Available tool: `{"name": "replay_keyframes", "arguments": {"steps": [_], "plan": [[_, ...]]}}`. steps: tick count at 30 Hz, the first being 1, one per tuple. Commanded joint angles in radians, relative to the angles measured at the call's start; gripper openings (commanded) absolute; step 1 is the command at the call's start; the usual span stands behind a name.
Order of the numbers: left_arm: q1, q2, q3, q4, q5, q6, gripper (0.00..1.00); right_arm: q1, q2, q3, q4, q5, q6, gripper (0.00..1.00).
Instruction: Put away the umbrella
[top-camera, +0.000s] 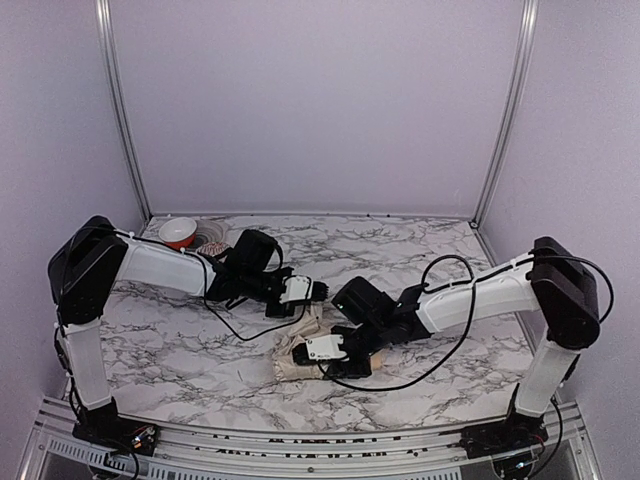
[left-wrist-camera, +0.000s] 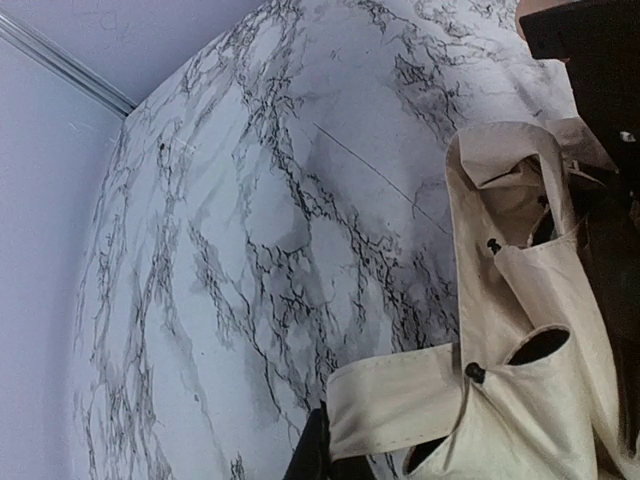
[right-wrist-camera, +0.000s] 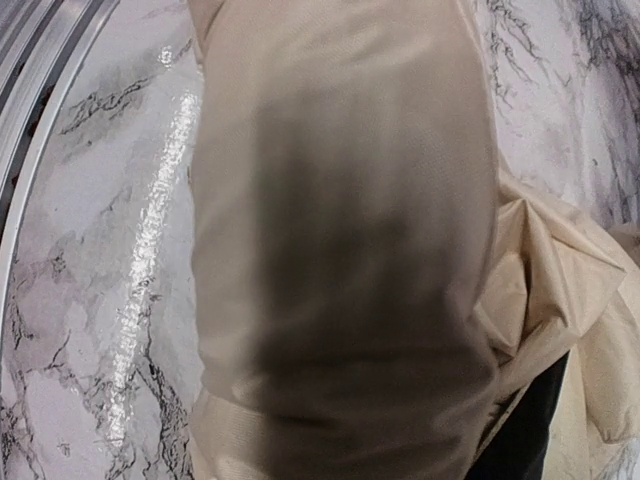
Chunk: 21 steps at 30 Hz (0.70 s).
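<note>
Cream-beige fabric umbrella (top-camera: 288, 368) lies crumpled on the grey-veined white marble tabletop (top-camera: 180, 340), just toward 6 o'clock from the table's middle in the overhead view. The right gripper (top-camera: 300, 354) reaches in from 3 o'clock and covers much of it. The left gripper (top-camera: 318, 291) sits at the umbrella's 12 o'clock edge. A light wood-coloured piece, likely the handle or shaft end, shows just right of the right gripper.

The left wrist view shows loose canopy folds, small black rib tips (left-wrist-camera: 475, 372) and a flat cream strap (left-wrist-camera: 390, 395). Only a dark sliver of one finger (left-wrist-camera: 308, 455) shows, cut off at 6 o'clock, so I cannot tell how that pincer stands.

Blurred fabric fills the right wrist view and hides the fingers; its pincer's state cannot be told either.

At 10 o'clock, in the far-left corner, stands a red-and-white bowl (top-camera: 178, 232), beside a small patterned object (top-camera: 212, 247) too small to identify.
</note>
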<state>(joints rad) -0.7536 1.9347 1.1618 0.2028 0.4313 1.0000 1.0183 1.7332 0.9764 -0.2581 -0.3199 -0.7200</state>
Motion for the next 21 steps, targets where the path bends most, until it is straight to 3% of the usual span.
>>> {"name": "replay_keyframes", "arguments": {"steps": [1, 7, 15, 18, 21], "plan": [[0.025, -0.04, 0.005, 0.141, -0.12, -0.025, 0.0, 0.039, 0.126, 0.046, -0.161, -0.076, 0.072, 0.0], [0.026, 0.042, 0.018, 0.194, -0.314, -0.069, 0.0, 0.008, 0.232, 0.115, -0.243, -0.155, 0.137, 0.0], [0.054, 0.04, 0.038, 0.236, -0.524, -0.144, 0.71, -0.057, 0.332, 0.178, -0.326, -0.174, 0.199, 0.0], [0.108, 0.015, 0.027, 0.238, -0.599, -0.205, 0.84, -0.082, 0.349, 0.18, -0.337, -0.206, 0.207, 0.0], [0.148, -0.064, -0.034, 0.268, -0.613, -0.295, 0.88, -0.098, 0.359, 0.184, -0.348, -0.242, 0.206, 0.0]]}}
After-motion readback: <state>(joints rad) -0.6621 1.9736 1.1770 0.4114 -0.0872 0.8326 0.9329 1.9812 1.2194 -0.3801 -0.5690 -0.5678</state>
